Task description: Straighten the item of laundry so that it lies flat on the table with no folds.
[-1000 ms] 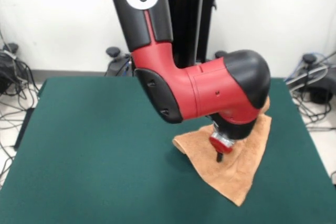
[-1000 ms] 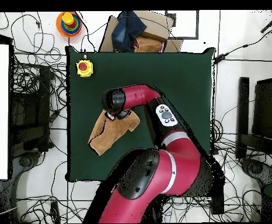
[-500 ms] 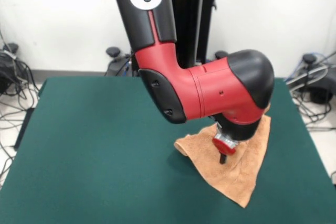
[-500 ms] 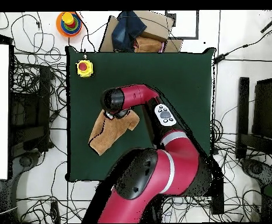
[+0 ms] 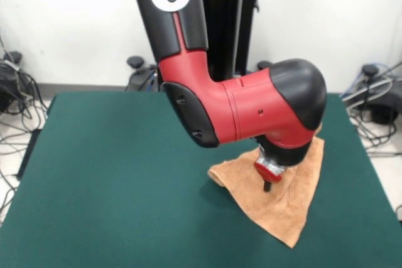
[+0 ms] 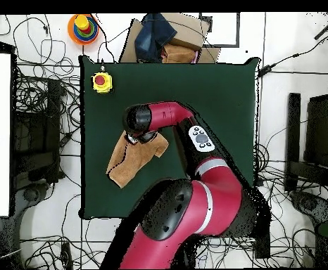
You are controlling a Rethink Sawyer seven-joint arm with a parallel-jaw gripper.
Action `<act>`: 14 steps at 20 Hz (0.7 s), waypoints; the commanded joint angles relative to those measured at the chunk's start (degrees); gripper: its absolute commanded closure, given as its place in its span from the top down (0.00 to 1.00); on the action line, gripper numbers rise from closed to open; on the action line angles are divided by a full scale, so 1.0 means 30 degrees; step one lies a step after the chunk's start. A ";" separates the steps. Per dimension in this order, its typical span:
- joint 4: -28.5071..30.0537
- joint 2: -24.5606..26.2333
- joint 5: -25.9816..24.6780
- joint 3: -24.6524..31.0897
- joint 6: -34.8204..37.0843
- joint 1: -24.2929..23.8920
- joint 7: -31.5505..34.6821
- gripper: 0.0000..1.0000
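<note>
Towel (image 5: 279, 208) rumpled, folded, on table (image 5: 113, 180).

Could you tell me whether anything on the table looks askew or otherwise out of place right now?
Yes: the towel is not flat. It lies askew to the table edges in an uneven, tapering shape with a raised fold along one side, partly hidden under the arm. The gripper sits at its middle. A yellow box with a red button occupies one table corner.
</note>
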State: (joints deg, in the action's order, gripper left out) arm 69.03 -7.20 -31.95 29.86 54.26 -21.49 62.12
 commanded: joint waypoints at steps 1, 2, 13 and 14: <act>0.1308 -0.0537 0.1264 0.1039 0.2697 -0.0253 -0.1889 1.00; 0.1654 -0.0823 0.1384 0.1030 0.2762 -0.0310 -0.1817 1.00; 0.2586 -0.0284 0.2101 0.1158 0.2517 -0.0713 -0.1724 1.00; 0.2705 -0.0290 0.2224 0.1199 0.2641 -0.0790 -0.1801 1.00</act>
State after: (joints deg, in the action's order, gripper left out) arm 72.26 -10.25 -27.28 29.92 58.67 -22.85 62.12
